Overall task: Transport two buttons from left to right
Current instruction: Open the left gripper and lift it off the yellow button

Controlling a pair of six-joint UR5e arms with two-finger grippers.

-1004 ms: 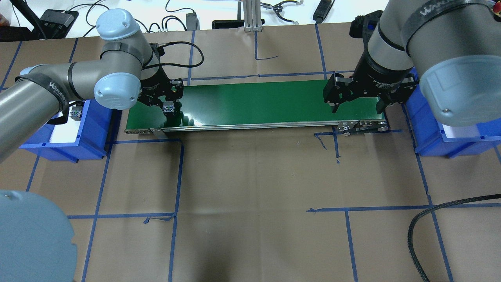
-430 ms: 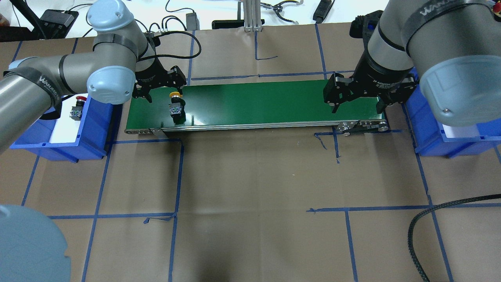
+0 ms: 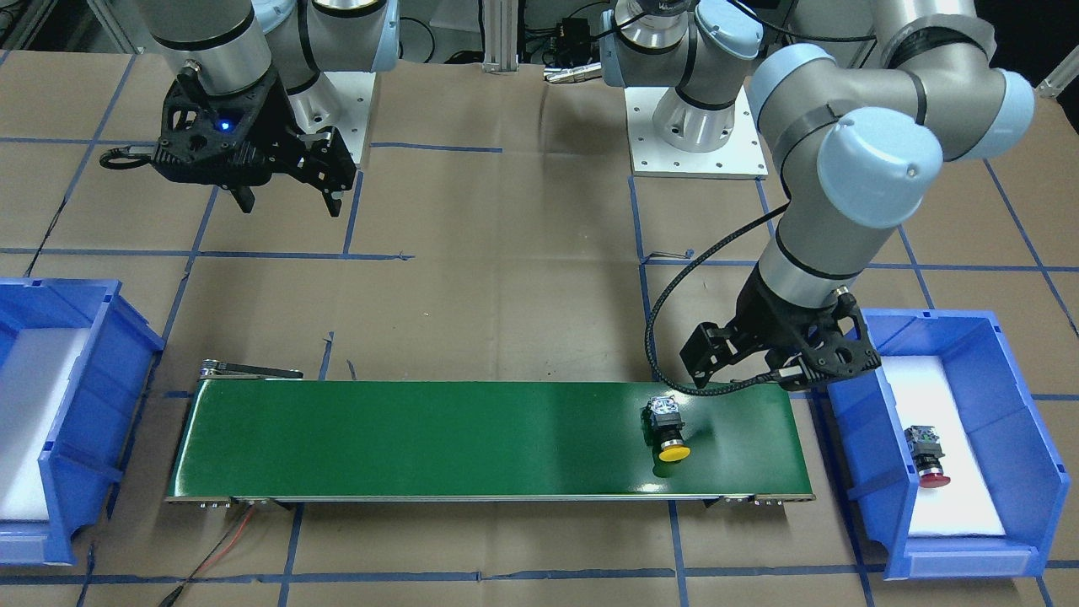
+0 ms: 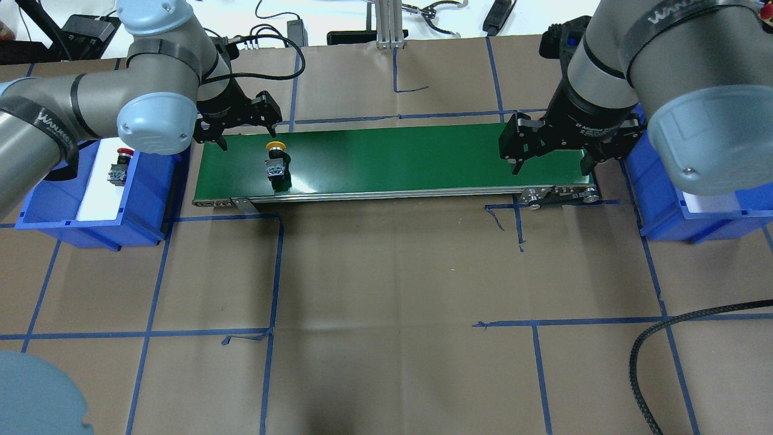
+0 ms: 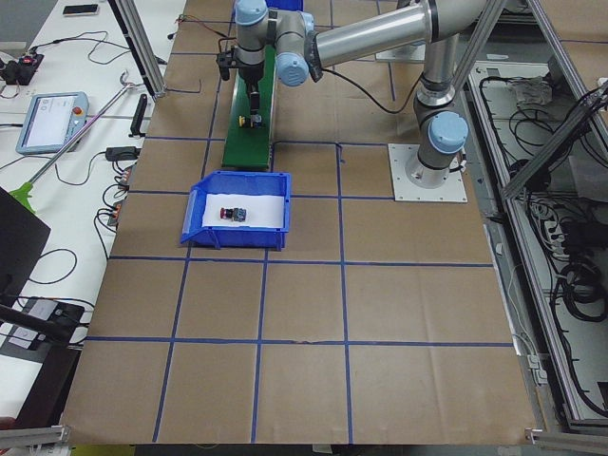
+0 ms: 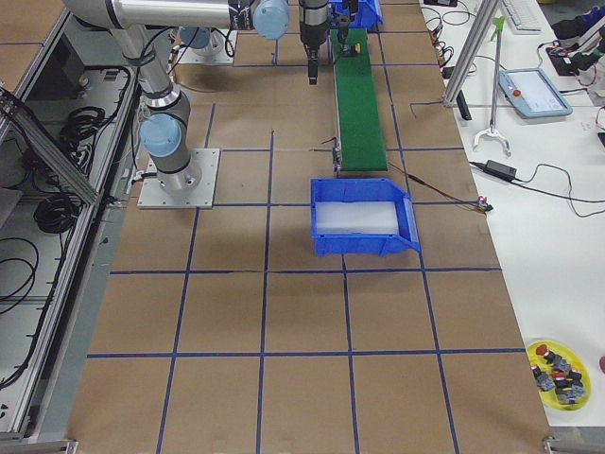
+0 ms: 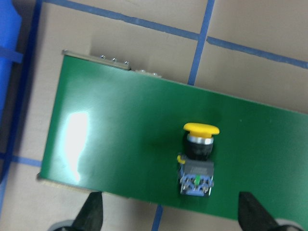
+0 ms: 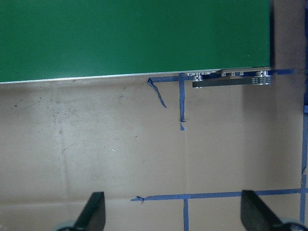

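Observation:
The yellow-capped button (image 4: 276, 161) lies on its side on the left end of the green conveyor belt (image 4: 392, 157), also in the front view (image 3: 666, 430) and the left wrist view (image 7: 197, 161). The red-capped button (image 4: 119, 165) lies in the left blue bin (image 4: 142, 199) on white foam; it also shows in the front view (image 3: 927, 455). My left gripper (image 4: 246, 133) is open and empty, raised just behind the belt's left end, apart from the yellow button. My right gripper (image 4: 552, 164) is open and empty above the belt's right end.
A second blue bin (image 4: 664, 208) with white foam stands at the belt's right end. A black braided cable (image 4: 664, 335) hangs in the air at the front right, close to the top camera. Blue tape lines mark the brown table cover.
My left gripper opened and let go of the yellow button on the belt, then rose and drew back to the left. The button has shifted slightly right. The right arm has not moved.

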